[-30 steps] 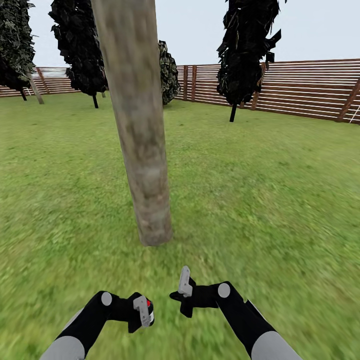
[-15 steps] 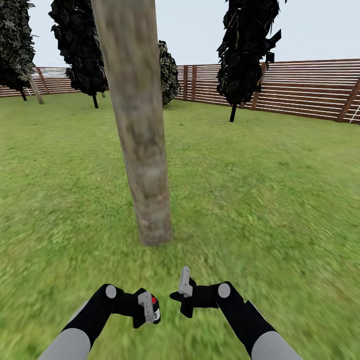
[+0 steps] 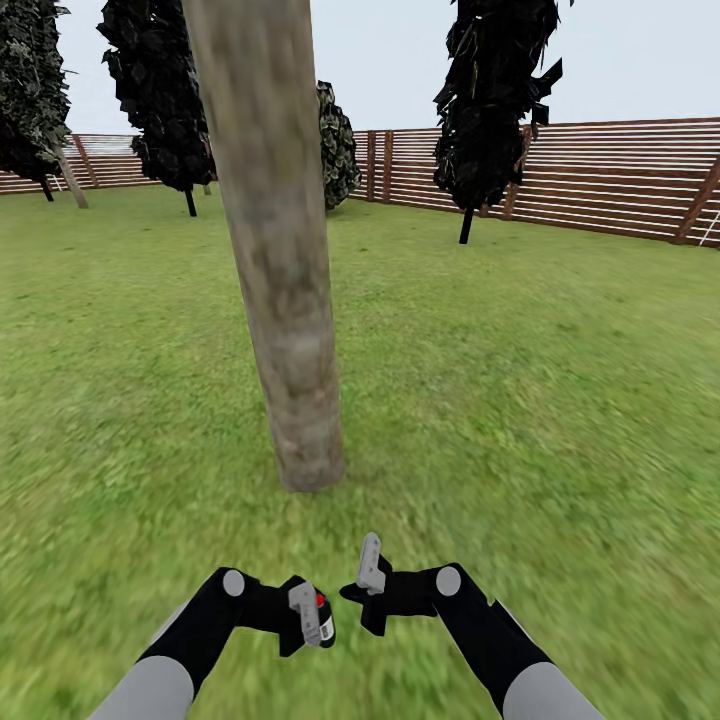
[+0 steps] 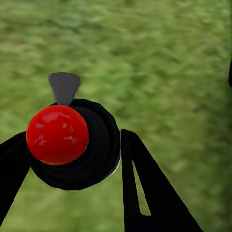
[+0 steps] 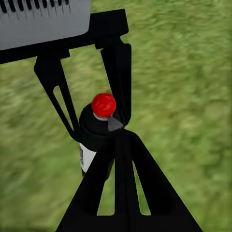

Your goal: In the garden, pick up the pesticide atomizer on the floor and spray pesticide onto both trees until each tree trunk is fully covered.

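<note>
left hand (image 3: pixel 318 618): your left hand is clenched around the pesticide atomizer (image 3: pixel 322 615), low in the head view, just left of centre
left hand fingers (image 4: pixel 150 193): black, one on each side of the bottle in the left wrist view, pressing its body
pesticide atomizer: black bottle, red round cap (image 4: pixel 57 135), grey nozzle tab (image 4: pixel 64 86) sticking out past the cap; white label on the side shows in the right wrist view (image 5: pixel 99 137); held off the grass, above the floor (image 3: pixel 520 420)
right hand (image 3: pixel 368 575): your right hand sits just beside the left one, apart from it, grey camera housing pointing up; holding nothing; can't tell whether its fingers are parted or closed
right hand fingers (image 5: pixel 126 188): black, appear as one overlapping shape in the right wrist view, gap not readable
tree trunk (image 3: pixel 275 280): thick, mottled grey-brown, straight ahead of both your hands, leaning slightly, base on the grass near the hands; top runs out of the head view
floor: blurry green grass all around, under both hands
fence (image 3: pixel 600 175): brown horizontal slats along the far edge of the garden
dark trees (image 3: pixel 495 90): black-leaved, standing well back near the fence, on both sides of the trunk
</note>
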Motion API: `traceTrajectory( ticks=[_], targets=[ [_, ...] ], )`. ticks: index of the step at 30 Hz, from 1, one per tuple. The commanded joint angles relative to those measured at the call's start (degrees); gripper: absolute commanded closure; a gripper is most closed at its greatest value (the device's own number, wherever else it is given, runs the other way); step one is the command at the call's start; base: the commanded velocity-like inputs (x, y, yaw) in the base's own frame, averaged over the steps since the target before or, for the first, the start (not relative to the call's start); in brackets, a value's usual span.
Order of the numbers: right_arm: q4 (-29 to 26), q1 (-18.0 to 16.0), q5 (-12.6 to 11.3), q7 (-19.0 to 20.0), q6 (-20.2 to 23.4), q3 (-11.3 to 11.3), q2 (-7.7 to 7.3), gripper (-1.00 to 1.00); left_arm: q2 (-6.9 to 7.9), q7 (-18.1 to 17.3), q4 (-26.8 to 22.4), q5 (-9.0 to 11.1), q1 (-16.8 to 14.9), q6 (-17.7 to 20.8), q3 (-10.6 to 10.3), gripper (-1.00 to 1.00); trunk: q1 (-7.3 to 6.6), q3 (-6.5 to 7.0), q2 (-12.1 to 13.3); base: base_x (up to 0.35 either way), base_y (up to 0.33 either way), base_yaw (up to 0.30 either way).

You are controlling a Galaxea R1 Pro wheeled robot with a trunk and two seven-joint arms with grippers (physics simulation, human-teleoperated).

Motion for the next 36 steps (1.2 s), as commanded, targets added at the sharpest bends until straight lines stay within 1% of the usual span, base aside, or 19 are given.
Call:
traceTrajectory(
  ticks=[1,15,20,27,33,36],
  targets=[
    [0.0,0.0,0.6,0.0,-0.5,-0.1,0.01,1.00,-0.32,-0.3,0.0,-0.6,-0.1,-0.6,0.5,1.00,-0.01,-0.05,0.0,0.000,0.000,0.000],
    [0.0,0.0,0.6,0.0,-0.5,-0.1,0.01,1.00,-1.10,-0.4,0.0,-0.5,-0.2,-0.8,0.5,1.00,-0.01,-0.05,0.0,0.000,0.000,0.000],
    [0.0,0.0,0.6,0.0,-0.5,-0.1,0.01,1.00,-1.12,-1.9,-0.1,-0.4,-0.2,-0.9,0.5,1.00,-0.01,-0.05,0.0,0.000,0.000,0.000],
    [0.0,0.0,0.6,0.0,-0.5,-0.1,0.01,1.00,-1.13,-2.3,-0.1,-0.2,-0.4,-1.0,0.5,1.00,-0.01,-0.05,0.0,0.000,0.000,0.000],
    [0.0,0.0,0.6,0.0,-0.5,-0.1,0.01,1.00,-1.12,-2.3,-0.1,1.1,-0.7,-1.1,0.6,1.00,-0.01,-0.05,0.0,0.000,0.000,0.000],
    [0.0,0.0,0.6,0.0,-0.5,-0.1,0.01,1.00,-1.18,-2.3,-0.1,1.3,-0.8,-1.2,0.6,1.00,-0.01,-0.05,0.0,0.000,0.000,0.000]
  ],
)
